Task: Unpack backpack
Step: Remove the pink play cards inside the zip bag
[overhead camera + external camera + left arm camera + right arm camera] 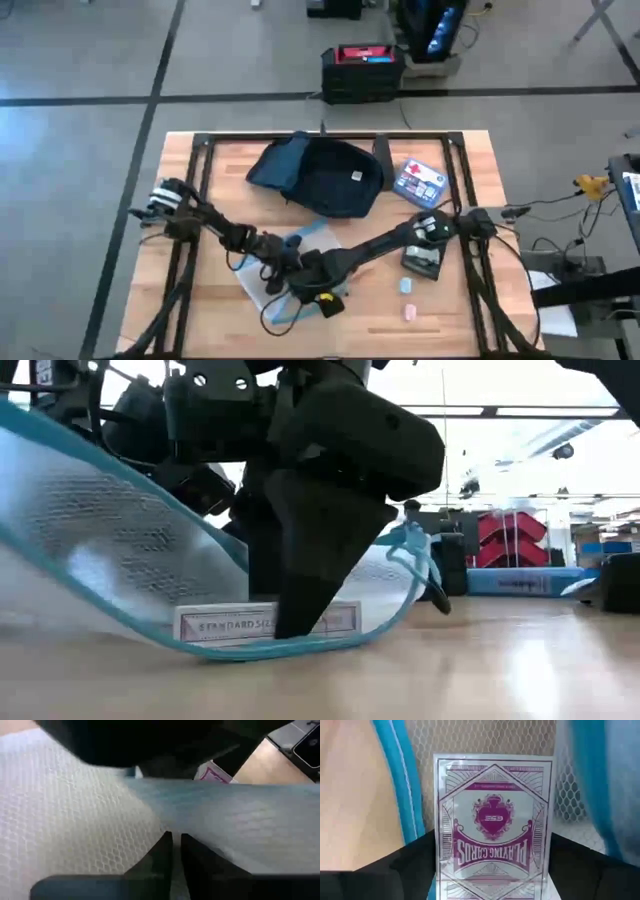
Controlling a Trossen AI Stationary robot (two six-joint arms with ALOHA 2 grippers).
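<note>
1. Backpack, dark navy, is seen lying at the far middle of the desk, apart from both arms.
2. The left tool is pressed together on the mesh wall of a clear pouch with teal edging, near the desk's front.
3. The right tool is reached into that pouch, closing on a box of playing cards.
4. A blue-white box lies just right of the backpack, a dark device nearer the front.
</note>
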